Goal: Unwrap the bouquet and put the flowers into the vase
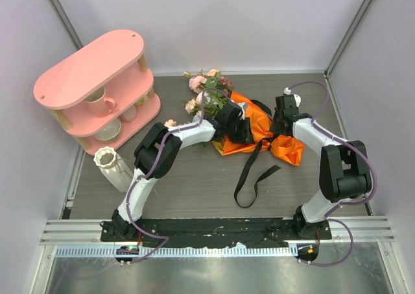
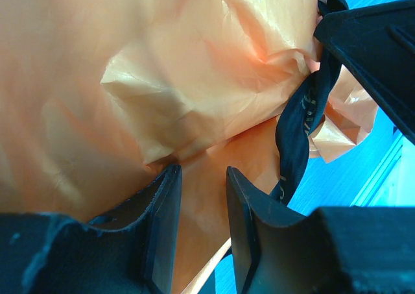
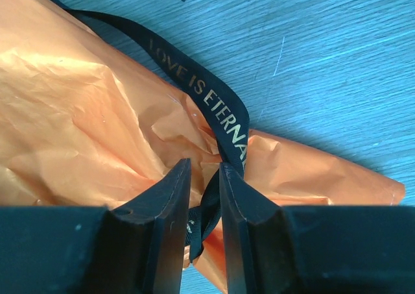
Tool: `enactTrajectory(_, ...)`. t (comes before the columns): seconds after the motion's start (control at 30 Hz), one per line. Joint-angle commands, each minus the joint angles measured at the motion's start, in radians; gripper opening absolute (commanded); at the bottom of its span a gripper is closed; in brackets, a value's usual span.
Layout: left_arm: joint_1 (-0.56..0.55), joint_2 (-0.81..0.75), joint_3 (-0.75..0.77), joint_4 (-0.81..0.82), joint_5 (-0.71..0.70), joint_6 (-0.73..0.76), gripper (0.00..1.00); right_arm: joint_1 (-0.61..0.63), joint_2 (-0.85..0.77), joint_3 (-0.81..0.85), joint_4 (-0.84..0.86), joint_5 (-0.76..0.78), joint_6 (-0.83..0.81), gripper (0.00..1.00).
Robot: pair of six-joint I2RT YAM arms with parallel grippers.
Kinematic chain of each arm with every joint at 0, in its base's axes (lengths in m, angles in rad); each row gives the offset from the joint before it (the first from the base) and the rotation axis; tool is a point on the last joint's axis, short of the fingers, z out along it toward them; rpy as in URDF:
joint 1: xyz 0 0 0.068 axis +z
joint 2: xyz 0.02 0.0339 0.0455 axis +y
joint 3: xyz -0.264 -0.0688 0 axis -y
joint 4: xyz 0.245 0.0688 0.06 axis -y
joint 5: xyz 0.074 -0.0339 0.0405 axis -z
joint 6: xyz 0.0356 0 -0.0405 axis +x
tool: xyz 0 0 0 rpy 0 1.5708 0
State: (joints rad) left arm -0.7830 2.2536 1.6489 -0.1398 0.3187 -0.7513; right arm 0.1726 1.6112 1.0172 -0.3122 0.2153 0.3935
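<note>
The bouquet [image 1: 264,126] lay on its side around the middle of the bench [image 1: 194,183], towards the far side. Its long axis ran on a slant. The flowers [image 1: 207,86] pointed to the far left and the crumpled tail of the orange sheet [image 1: 288,150] to the near right.

The left gripper [image 2: 201,171] sat on the wrapped middle. Its jaws were drawn in narrow and closed on a fold of the sheet that filled the gap between them.

The right gripper [image 3: 204,167] was at the tail end. Its jaws stood a little apart with the black ribbon [image 3: 214,106] looped between them, but I could not tell whether they pinched it. One loose end of the ribbon trailed towards the near edge.

The vase [image 1: 115,167] stood well apart at the left, just in front of the pink shelf [image 1: 84,70].
</note>
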Motion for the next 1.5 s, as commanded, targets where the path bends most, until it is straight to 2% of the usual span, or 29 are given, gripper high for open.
enactTrajectory(0.0, 0.013, 0.006, -0.003, -0.038, -0.007, 0.02, 0.38, -0.004, -0.01, 0.026, 0.008, 0.067, -0.021, 0.32)
enactTrajectory(0.53, 0.014, 0.004, -0.008, -0.035, -0.001, 0.023, 0.39, -0.004, 0.012, 0.047, -0.025, 0.144, -0.031, 0.36)
enactTrajectory(0.77, 0.016, 0.003, -0.012, -0.034, -0.001, 0.023, 0.38, -0.004, 0.029, 0.046, -0.047, 0.183, -0.025, 0.19)
enactTrajectory(0.83, 0.016, 0.003, -0.012, -0.034, -0.001, 0.023, 0.39, -0.002, 0.033, 0.043, -0.056, 0.205, -0.028, 0.2)
enactTrajectory(0.97, 0.018, 0.003, -0.014, -0.032, 0.0, 0.023, 0.39, -0.004, 0.038, 0.034, -0.057, 0.197, -0.03, 0.26)
enactTrajectory(1.13, 0.018, 0.004, -0.011, -0.03, 0.005, 0.021, 0.39, -0.002, 0.05, 0.034, -0.054, 0.174, -0.03, 0.26)
enactTrajectory(1.2, 0.018, 0.004, -0.014, -0.029, 0.005, 0.021, 0.39, -0.002, 0.058, 0.049, -0.054, 0.174, -0.033, 0.24)
enactTrajectory(1.3, 0.018, 0.004, -0.014, -0.03, 0.005, 0.021, 0.39, -0.004, 0.07, 0.092, -0.08, 0.226, -0.036, 0.13)
enactTrajectory(1.33, 0.018, 0.003, -0.014, -0.03, 0.003, 0.021, 0.39, -0.002, 0.069, 0.099, -0.099, 0.261, -0.036, 0.04)
enactTrajectory(1.37, 0.016, 0.003, -0.014, -0.03, 0.005, 0.021, 0.39, -0.002, 0.066, 0.118, -0.108, 0.33, -0.03, 0.01)
enactTrajectory(1.47, 0.018, 0.007, -0.011, -0.03, 0.008, 0.018, 0.39, -0.002, 0.027, 0.135, -0.12, 0.468, -0.006, 0.01)
